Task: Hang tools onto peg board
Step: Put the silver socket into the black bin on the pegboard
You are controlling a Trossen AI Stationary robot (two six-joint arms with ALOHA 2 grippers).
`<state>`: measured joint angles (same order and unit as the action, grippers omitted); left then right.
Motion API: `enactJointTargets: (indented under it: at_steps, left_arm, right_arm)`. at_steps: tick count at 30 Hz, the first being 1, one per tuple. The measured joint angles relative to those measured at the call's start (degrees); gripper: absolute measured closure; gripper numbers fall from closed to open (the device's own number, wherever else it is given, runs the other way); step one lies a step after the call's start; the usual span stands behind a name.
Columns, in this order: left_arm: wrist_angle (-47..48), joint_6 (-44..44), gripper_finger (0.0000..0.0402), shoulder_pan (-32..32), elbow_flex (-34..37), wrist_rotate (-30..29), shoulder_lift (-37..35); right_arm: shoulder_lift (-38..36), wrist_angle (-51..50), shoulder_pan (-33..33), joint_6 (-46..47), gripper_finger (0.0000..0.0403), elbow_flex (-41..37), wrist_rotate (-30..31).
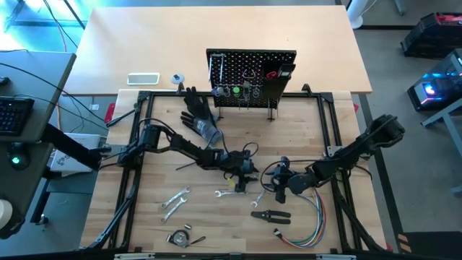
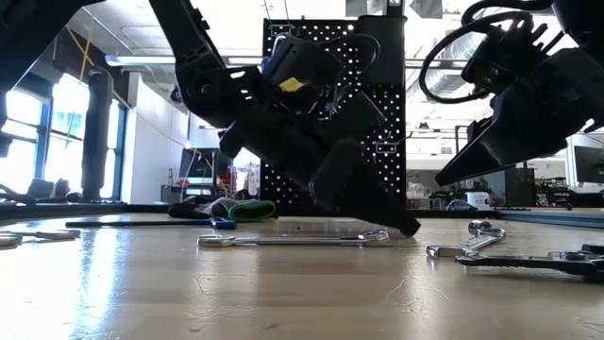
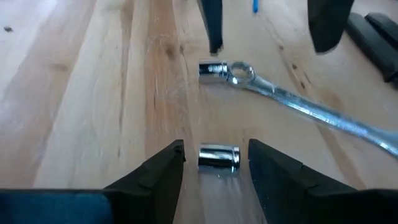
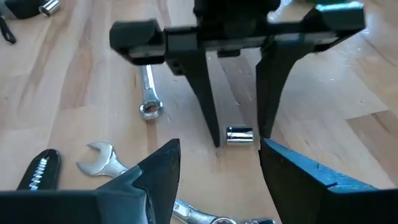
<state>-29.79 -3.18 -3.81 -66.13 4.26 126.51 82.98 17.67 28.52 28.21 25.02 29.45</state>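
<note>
A small silver socket lies on its side on the wooden table. My left gripper stands open around it at mid-table, one finger on either side with a narrow gap to each. The right wrist view shows the same: the socket lies between the left gripper's down-pointing fingers. My right gripper hovers open just right of it, holding nothing. A silver wrench lies beyond the socket. The peg board stands upright at the far side with a few tools on it.
Near the front lie two wrenches, another wrench, black pliers, a bundle of coloured wires and a tape measure. A black glove lies left of the peg board. Black frame rails border the work area.
</note>
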Motion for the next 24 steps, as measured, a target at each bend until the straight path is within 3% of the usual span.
enactJointTargets:
  at_steps: [8,16,24]
  left_arm:
    - [0.8,0.0,0.0247,-0.8,-4.7,-0.8,4.9]
    - [4.7,-1.0,0.0332,-0.5,-5.0,-1.1,4.1]
    - [9.4,-2.9,0.0333,-0.5,-4.7,-0.9,1.1]
  right_arm:
    - [0.0,0.8,0.0,0.4,0.0191,0.0,0.4]
    - [0.0,0.6,0.0,0.3,0.0191,0.0,0.3]
    - [0.0,0.6,0.0,0.3,0.0191,0.0,0.2]
